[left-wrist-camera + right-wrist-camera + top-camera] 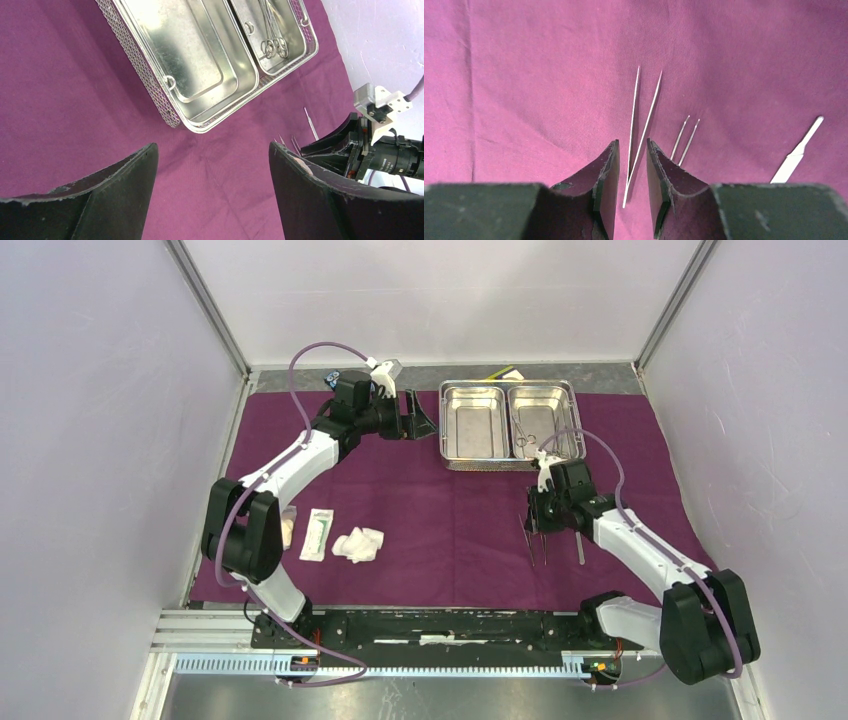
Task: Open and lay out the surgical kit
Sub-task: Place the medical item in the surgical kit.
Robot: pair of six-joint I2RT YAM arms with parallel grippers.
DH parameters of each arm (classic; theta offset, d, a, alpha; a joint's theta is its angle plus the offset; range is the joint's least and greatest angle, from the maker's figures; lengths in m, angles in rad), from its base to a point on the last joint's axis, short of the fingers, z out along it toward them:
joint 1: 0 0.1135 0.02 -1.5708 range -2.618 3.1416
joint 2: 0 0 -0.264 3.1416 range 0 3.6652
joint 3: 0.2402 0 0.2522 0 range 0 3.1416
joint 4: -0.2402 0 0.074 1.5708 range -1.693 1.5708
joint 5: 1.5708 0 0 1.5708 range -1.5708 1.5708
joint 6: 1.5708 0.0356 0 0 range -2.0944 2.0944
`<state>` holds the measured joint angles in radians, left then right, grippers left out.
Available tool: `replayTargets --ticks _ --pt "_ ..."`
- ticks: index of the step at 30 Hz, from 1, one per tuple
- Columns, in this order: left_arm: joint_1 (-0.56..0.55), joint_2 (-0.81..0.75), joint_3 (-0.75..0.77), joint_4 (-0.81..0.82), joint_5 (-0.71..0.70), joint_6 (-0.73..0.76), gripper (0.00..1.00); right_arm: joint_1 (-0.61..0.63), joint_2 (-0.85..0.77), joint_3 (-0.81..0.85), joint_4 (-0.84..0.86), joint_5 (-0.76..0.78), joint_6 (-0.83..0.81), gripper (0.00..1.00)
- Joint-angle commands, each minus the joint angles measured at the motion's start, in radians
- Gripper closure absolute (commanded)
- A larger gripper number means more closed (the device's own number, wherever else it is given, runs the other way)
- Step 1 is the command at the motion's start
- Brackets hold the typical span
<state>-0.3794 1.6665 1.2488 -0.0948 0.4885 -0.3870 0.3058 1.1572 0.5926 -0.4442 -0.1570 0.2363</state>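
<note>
Surgical kit parts lie spread on the dark-purple cloth wrap (450, 530), which is open and flat on the counter (420, 377). At the far side of the cloth stands the steel tray (575, 390) with two compartments. The left compartment holds nothing, and in the right one lie slim clamps (525, 440) with ring handles.

The left fingers (115, 185) hang over the cloth just left of the tray. They are spread wide apart and hold nothing; between them only purple cloth and the near corner of the tray show.

The right fingers (606, 170) point down at the cloth in front of the tray, on the right side. The gap between them is narrow, and the tweezers (642, 125) lie in this gap, with the two thin arms pointing away from the wrist. I cannot tell if the fingers press on the tweezers or only stand at both sides of them. Just right of the tweezers two more thin steel tips (684, 140) show on the cloth, and further right lies a flat steel instrument (796, 155).

On the left part of the cloth, near the left arm, lie a flat white packet (318, 534) and beside it a white gauze wad (358, 544). A small clear packet with beige contents is partly hidden behind the arm.
</note>
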Motion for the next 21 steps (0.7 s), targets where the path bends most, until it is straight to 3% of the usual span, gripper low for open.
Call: replayTargets --ticks 1,21 --pt "-0.004 -0.028 0.011 0.038 -0.007 0.053 0.13 0.007 -0.010 0.072 0.044 -0.008 -0.082 0.68" --pt "-0.003 -0.030 0.006 0.037 -0.008 0.058 0.13 0.031 0.157 0.150 0.083 -0.018 -0.168 0.70"
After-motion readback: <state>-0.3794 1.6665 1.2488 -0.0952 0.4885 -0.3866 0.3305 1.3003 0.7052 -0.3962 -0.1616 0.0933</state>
